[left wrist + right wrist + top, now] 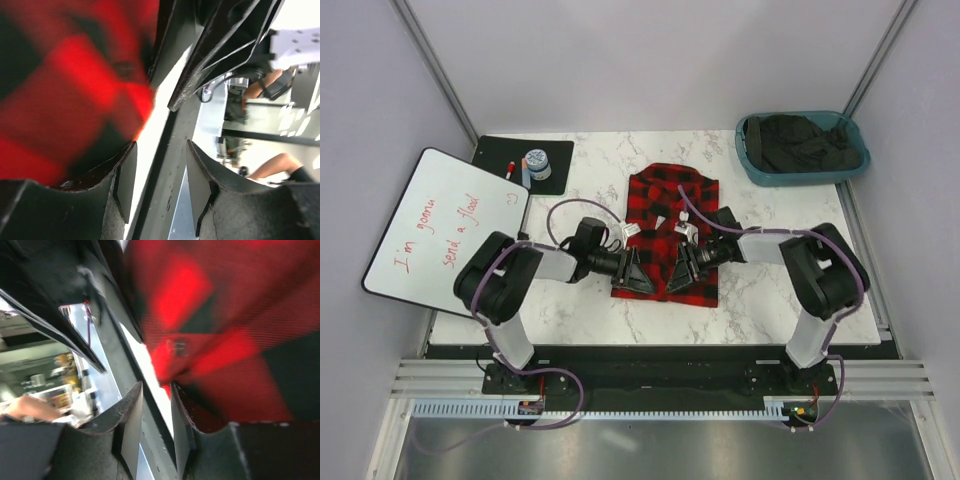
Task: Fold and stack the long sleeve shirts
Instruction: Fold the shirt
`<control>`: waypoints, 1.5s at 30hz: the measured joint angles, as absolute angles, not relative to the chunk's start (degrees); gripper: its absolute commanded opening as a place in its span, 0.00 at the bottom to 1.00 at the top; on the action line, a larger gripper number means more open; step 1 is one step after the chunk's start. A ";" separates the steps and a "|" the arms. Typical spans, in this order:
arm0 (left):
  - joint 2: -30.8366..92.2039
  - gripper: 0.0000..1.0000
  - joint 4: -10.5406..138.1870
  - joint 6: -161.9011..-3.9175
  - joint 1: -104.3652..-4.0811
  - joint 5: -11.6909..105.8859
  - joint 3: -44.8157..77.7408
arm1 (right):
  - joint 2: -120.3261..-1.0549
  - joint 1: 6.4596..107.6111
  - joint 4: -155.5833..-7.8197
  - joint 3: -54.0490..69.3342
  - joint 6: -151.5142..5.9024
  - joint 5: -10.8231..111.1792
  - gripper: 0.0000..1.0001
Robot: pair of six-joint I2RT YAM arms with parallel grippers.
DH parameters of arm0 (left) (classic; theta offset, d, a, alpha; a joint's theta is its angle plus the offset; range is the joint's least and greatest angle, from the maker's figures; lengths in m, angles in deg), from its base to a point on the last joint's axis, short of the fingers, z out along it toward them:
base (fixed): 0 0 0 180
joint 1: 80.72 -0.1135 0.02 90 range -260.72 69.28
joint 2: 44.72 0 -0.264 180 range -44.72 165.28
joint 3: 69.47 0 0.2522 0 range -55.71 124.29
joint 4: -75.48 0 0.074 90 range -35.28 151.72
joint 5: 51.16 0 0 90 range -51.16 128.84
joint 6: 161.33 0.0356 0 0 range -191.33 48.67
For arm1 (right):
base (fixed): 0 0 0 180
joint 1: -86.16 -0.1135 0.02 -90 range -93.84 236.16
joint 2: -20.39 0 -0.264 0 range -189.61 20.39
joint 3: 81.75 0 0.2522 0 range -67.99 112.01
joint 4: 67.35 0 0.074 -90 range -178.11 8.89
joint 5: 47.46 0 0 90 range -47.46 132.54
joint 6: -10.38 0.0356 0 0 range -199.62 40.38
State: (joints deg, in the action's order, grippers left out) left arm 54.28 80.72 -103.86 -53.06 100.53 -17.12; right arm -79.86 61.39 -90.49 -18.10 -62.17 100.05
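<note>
Red-and-black flannel shirt (670, 205) at centre of table (770, 295), left gripper (632, 272) at its near edge, jaws spread, right gripper (682, 271) beside it, cannot tell whether it pinches cloth

Top view: fixed high behind the arm bases, looking down over the whole surface (770, 290).
Left wrist: very close to the flannel shirt (60, 100), looking past the left pincer (161, 144) to the room beyond.
Right wrist: equally close, past the right pincer (156, 385).
Shared: the flannel shirt, in all three views.
</note>
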 measured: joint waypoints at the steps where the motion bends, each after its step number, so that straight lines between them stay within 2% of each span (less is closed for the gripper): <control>1: 56.38 0.50 81.27 -104.48 -53.19 100.31 -17.12 | -83.31 61.45 -89.97 -18.76 -61.97 100.56 0.34; 6: 62.98 0.50 82.04 -105.92 -56.25 100.46 -18.47 | -91.24 64.01 -90.78 -19.26 -63.52 106.85 0.32; 13: 62.30 0.51 79.24 -104.74 -61.15 102.12 -19.19 | -93.12 68.43 -100.59 -17.47 -71.33 110.35 0.33; 16: 55.74 0.53 71.74 -99.86 -61.50 101.34 -19.41 | -89.26 68.75 -105.77 -17.27 -74.76 107.38 0.34; 21: 34.50 0.53 55.46 -81.68 -59.69 94.12 -15.46 | -78.22 68.60 -111.43 -12.00 -77.93 103.44 0.36; 26: 17.30 0.53 51.22 -59.14 -42.94 72.03 -17.12 | -78.46 67.25 -108.72 -2.78 -77.90 99.07 0.35; 27: 15.68 0.65 51.37 -55.52 -38.62 67.20 -18.89 | -80.16 66.61 -107.94 -0.75 -77.60 98.31 0.35; 30: 15.68 0.67 52.18 -46.73 -26.55 54.96 -24.20 | -85.95 65.02 -105.88 3.49 -76.37 96.47 0.34; 31: 19.57 0.67 53.88 -40.35 -18.38 44.44 -27.83 | -90.81 63.94 -104.20 5.39 -75.33 94.81 0.35; 37: 27.26 0.68 64.16 -33.99 -12.37 32.33 -29.58 | -96.93 63.77 -103.63 7.97 -75.83 92.38 0.35; 45: 35.00 0.69 81.10 -26.77 -8.50 25.73 -32.31 | -101.71 64.25 -102.91 8.56 -76.96 95.20 0.33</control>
State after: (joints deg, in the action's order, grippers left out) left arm 35.00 81.10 -26.77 -8.50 25.73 -32.31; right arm -101.71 64.25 -102.91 8.56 -76.96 95.20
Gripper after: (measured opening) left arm 0.688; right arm 0.337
